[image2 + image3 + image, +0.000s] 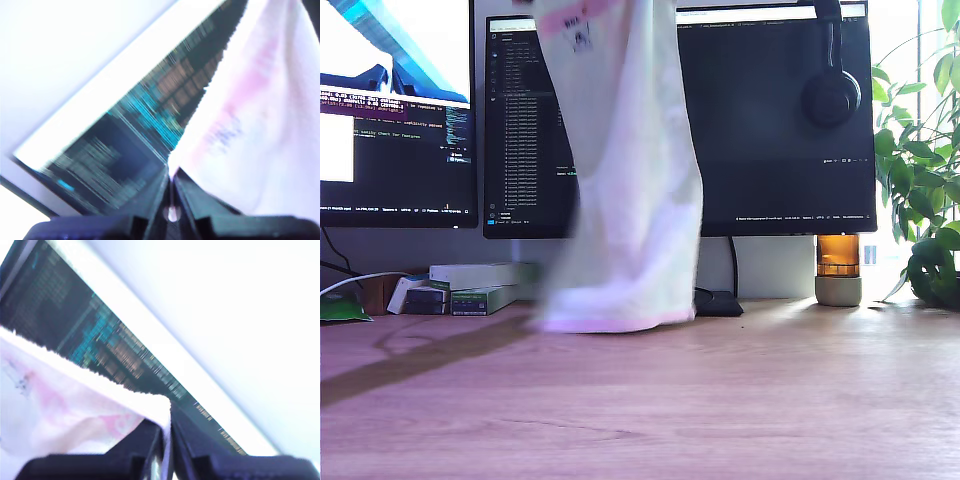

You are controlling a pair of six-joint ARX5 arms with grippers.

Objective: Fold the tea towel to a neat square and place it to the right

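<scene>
Behind the wooden tabletop (720, 400) stand two monitors (770, 130), headphones (830, 90), small boxes (480, 285) and a plant (925, 170). Part of the screens is blocked by the tea towel (625, 190), which hangs blurred, its lower hem just above the tabletop. Both arms are cut off above the exterior view. The first pincer (171, 172) and second pincer (167, 422) are each clamped tight on a towel corner.

first end effector (171, 186): dark blue-black, two wedge-shaped fingers, pale round spot between them
second end effector (167, 432): same dark wedge fingers
</scene>
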